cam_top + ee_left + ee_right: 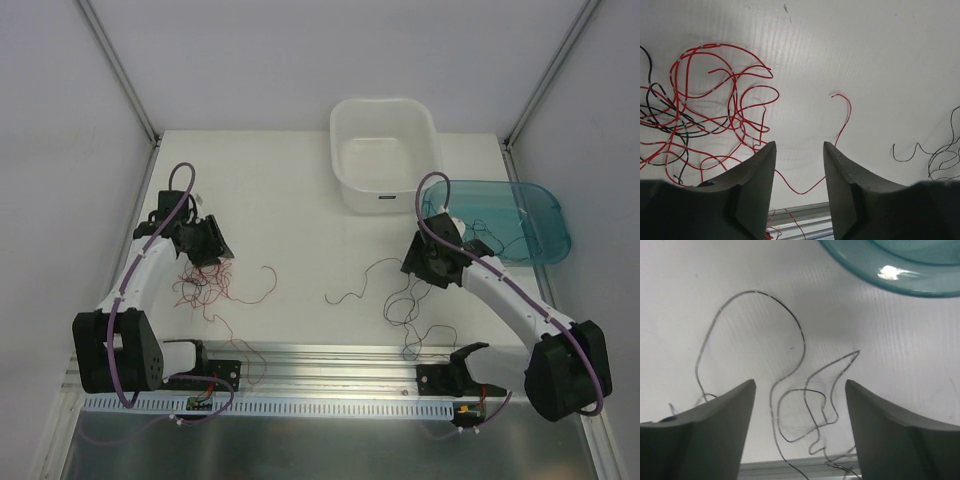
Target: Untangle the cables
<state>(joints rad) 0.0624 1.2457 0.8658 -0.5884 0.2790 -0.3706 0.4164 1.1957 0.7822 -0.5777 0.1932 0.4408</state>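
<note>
The cables lie in two loose groups on the white table. A red tangle (203,288), mixed with a few black strands, sits just in front of my left gripper (206,246). In the left wrist view the red cables (720,45) spread to the left, and one red strand runs on the table under the gap of the open left gripper (799,145). Curly black cables (404,300) lie in front of my right gripper (430,263). In the right wrist view the black cable (802,337) loops on the table below the open right gripper (801,382). Neither gripper holds anything.
A white bin (385,150) stands at the back centre. A teal tray (505,215) lies at the right, close behind the right gripper, with thin black strands at its near edge. An aluminium rail (330,355) runs along the table's front. Walls close in both sides.
</note>
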